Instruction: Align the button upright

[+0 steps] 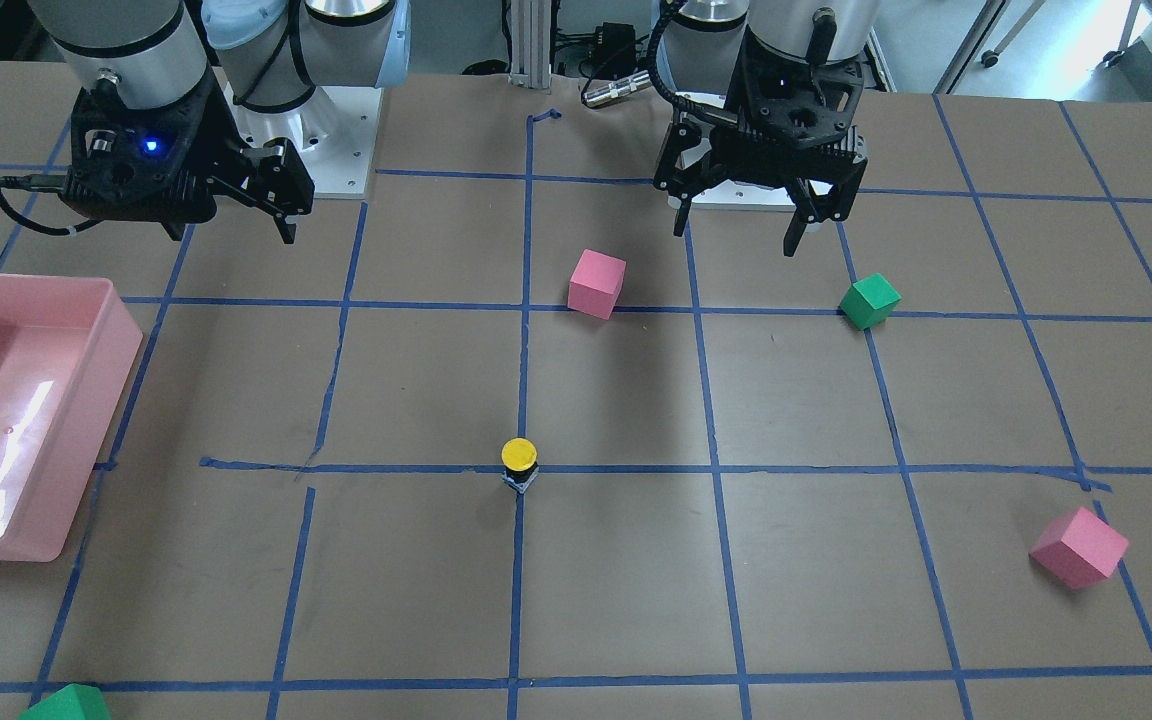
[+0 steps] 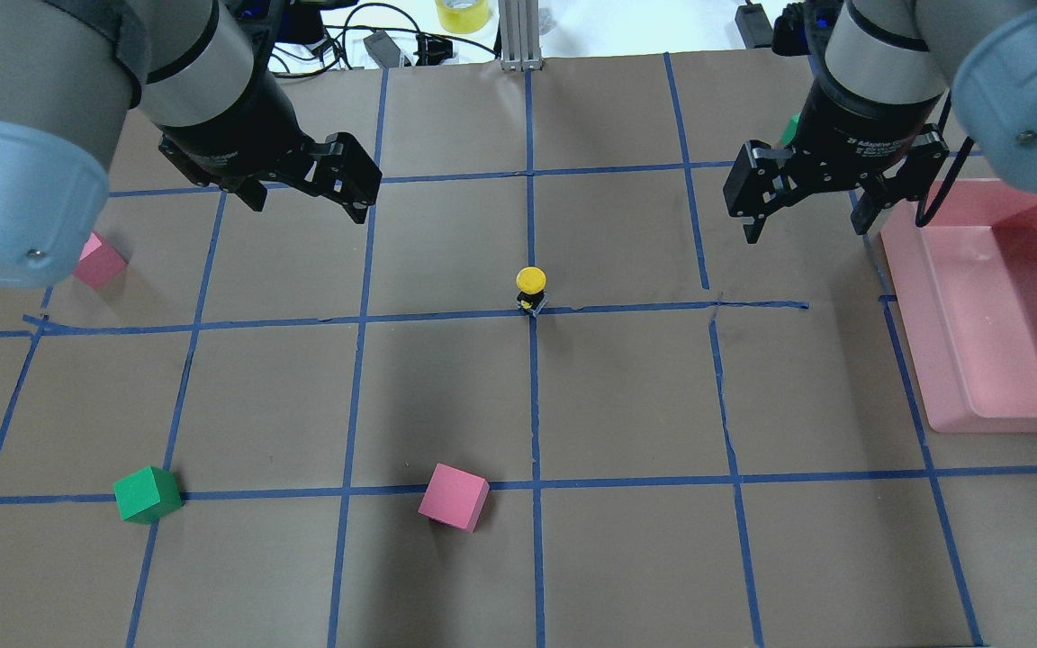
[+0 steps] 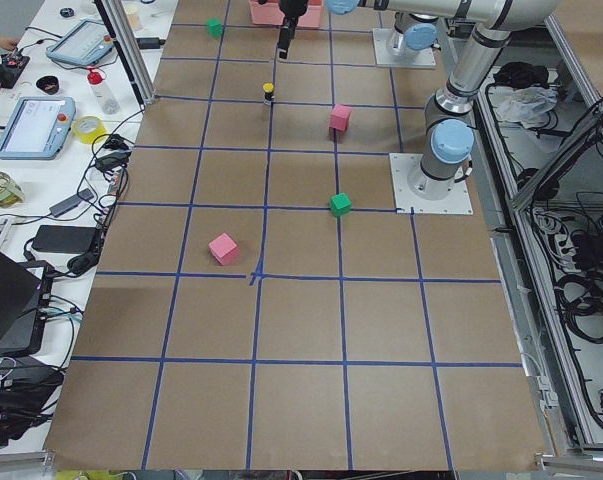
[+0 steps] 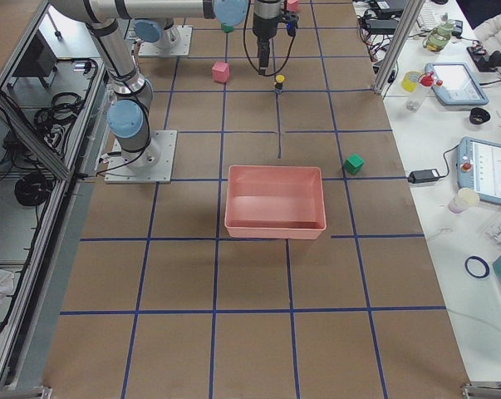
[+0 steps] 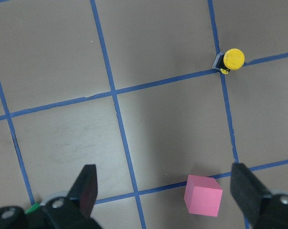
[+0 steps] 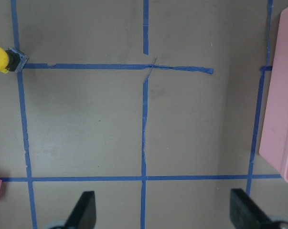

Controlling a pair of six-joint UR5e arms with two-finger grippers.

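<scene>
The button stands with its yellow cap up on a crossing of blue tape lines near the table's middle, and it also shows in the overhead view. My left gripper hangs open and empty above the table, well away from the button on the robot's side. In the left wrist view the button lies far beyond the gripper. My right gripper is open and empty, raised beside the pink bin. In the right wrist view the button sits at the left edge.
A pink bin stands on the robot's right. One pink cube and a green cube lie on the robot's side of the button. Another pink cube lies far left, and a second green cube lies at the far corner.
</scene>
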